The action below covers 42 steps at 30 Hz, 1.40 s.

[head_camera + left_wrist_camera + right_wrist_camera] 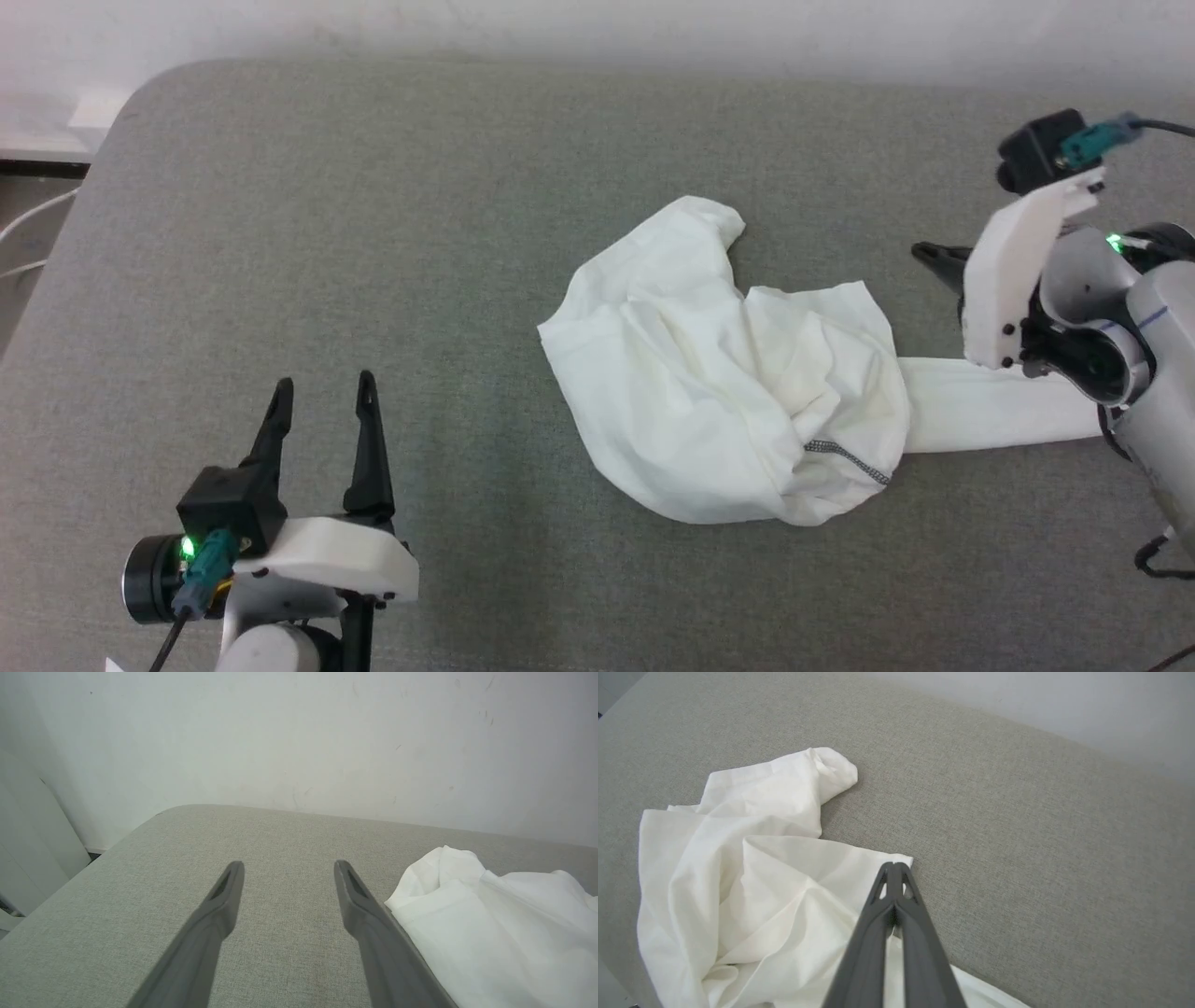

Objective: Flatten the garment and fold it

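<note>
The garment (728,401), a thin white shirt, lies in a crumpled heap right of centre in the head view, on a grey fabric-covered surface (373,205); one sleeve (990,406) runs flat out of the heap toward the right edge of the frame and passes under the right arm; a short line of dark grey zigzag stitching (845,455) shows at the lower right of the heap. The left gripper (325,383) sits at the lower left of the head view, fingers pointing up the frame, jaws spread wide and grasping nothing, well apart from the shirt; in the left wrist view the same gripper (289,864) hovers over bare grey fabric with the garment (504,933) at the lower right of the frame, just beside its right-hand finger, and a pale wall (299,737) fills the upper half. The right gripper (924,252) comes in from the right edge of the head view, its dark tip over the grey surface near the heap's upper right edge; in the right wrist view its fingers (893,865) are clenched tight together, tips lined up with a corner of the garment (752,872), which spreads across the left and lower middle of that frame; whether any cloth is nipped between them I cannot tell.
</note>
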Motion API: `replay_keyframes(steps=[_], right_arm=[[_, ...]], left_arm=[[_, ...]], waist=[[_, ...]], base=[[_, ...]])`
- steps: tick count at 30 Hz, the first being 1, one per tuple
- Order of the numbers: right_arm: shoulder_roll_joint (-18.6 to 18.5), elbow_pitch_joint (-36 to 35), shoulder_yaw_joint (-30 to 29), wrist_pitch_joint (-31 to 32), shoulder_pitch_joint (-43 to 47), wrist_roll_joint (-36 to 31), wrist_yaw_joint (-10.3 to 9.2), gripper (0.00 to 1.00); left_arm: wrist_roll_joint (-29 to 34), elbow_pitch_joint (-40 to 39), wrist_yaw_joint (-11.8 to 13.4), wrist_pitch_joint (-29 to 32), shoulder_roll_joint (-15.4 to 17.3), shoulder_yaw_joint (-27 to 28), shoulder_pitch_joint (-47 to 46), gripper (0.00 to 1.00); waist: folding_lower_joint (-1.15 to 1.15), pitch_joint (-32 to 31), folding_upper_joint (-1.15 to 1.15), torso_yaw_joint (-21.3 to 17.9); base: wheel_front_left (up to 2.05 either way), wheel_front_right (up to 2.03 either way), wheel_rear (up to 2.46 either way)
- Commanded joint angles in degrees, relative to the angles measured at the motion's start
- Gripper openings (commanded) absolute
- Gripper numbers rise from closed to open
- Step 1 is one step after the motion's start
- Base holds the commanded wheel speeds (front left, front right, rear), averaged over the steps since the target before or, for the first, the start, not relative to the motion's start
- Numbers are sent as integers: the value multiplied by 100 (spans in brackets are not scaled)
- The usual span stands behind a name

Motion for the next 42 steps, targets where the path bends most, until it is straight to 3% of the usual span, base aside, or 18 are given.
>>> replay_keyframes(steps=[1, 7, 10, 11, 26, 32, 38, 39, 40, 41, 42], right_arm=[[36, 131, -176, -176, 167, -83, -10, 0], [99, 200, -534, -338, 449, -234, -10, 0], [143, 57, -560, -265, 515, -225, -10, 89], [155, -14, -548, -221, 534, -200, -10, 100], [-123, -1383, 401, 1368, 703, 743, -10, 100], [-93, -1480, 844, 1460, 503, 650, -10, 100], [70, -1076, 1431, 1345, 314, 461, -10, 100], [90, -992, 1533, 1363, 301, 470, -10, 96], [110, -910, 1608, 1363, 287, 491, -10, 38], [124, -841, 1680, 1362, 269, 510, -10, 0], [134, -786, 1741, 1357, 253, 535, -10, 0]], left_arm=[[-6, -10, 20, 13, 27, -6, 22, 100], [-3, -75, 55, 55, 74, -5, 60, 100], [-8, -100, 68, 74, 89, -3, 62, 100], [-10, -104, 72, 79, 91, -5, 62, 100], [-47, -57, 85, 69, 69, -80, 19, 100], [-65, -56, 80, 29, 52, -92, -33, 100], [-100, 1, 60, -35, 18, -114, -93, 100], [-104, 13, 58, -46, 15, -116, -98, 100], [-109, 23, 57, -57, 12, -118, -103, 100], [-113, 32, 56, -66, 11, -119, -107, 100], [-118, 41, 54, -74, 12, -118, -110, 100]], waist=[[-1, -45, 0, -11], [-1, -58, 0, -55], [-1, -44, 0, -78], [-1, -42, 0, -82], [-1, 6, 0, -12], [-1, 148, 0, 5], [-1, 292, 0, 50], [-1, 305, 0, 58], [-1, 317, 0, 65], [-1, 327, 0, 71], [-1, 333, 0, 74]], base=[[0, 0, 0], [0, 0, 0], [0, 0, 0], [0, 0, 0], [0, 0, 0], [0, 0, 0], [0, 0, 0], [0, 0, 0], [0, 0, 0], [0, 0, 0], [0, 0, 0]])
